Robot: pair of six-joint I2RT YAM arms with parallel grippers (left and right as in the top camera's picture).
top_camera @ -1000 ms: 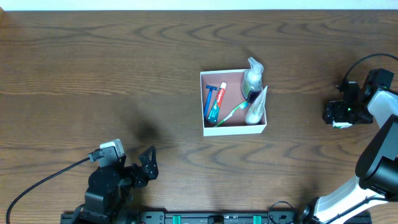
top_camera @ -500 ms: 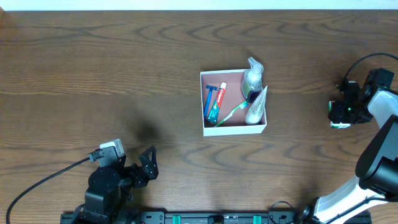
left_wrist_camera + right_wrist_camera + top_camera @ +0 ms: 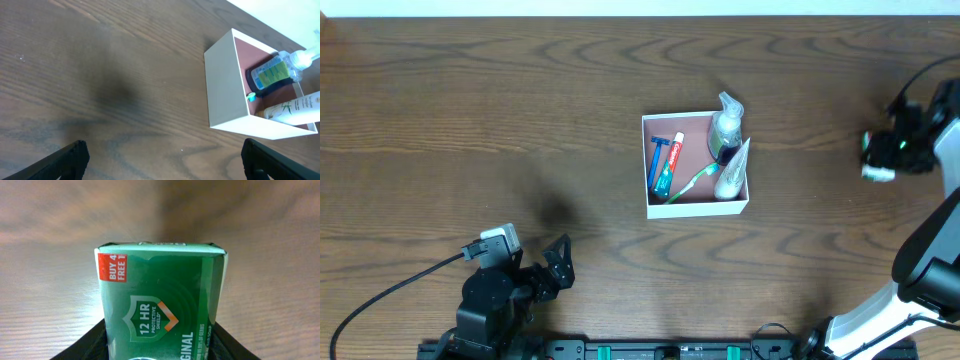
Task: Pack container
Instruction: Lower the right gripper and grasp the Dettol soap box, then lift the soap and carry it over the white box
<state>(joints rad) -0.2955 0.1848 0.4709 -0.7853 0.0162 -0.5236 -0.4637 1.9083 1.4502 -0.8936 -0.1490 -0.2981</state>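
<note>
- Dark wood-grain table [image 3: 470, 120] fills the overhead view, with a pale strip along the top edge.
- Overhead: the container [image 3: 697, 206], a white-walled square box with a pinkish inside, sits near the middle of the table.
- Packed inside it are a blue razor [image 3: 656, 158], a toothpaste tube [image 3: 668, 170], a green toothbrush [image 3: 696, 181], a clear bottle [image 3: 726, 126] and a white tube [image 3: 733, 170]. The bottle's top pokes past the far wall.
- Overhead: the left gripper [image 3: 556, 268] hovers at the near left edge, well apart from the container. Its cable trails off the frame.
- Overhead: the right gripper [image 3: 892, 152] is at the far right, blurred and partly cut off by the frame edge. Only a pale and green smear shows at its tip.
- Left wrist: two dark fingertips [image 3: 74, 152] show only at the bottom corners, so the jaws stand wide apart with bare table between them.
- Left wrist: the container's white wall faces the camera at upper right. The bottle, the white tube and a teal speck of the toothbrush peep over it, and the rest is hidden or cropped.
- Right wrist: a green box [image 3: 160, 295] printed "12 HR" fills the centre, clamped between the dark fingers [image 3: 95, 345]. Its lower part is cut off, and the table behind it is out of focus.
</note>
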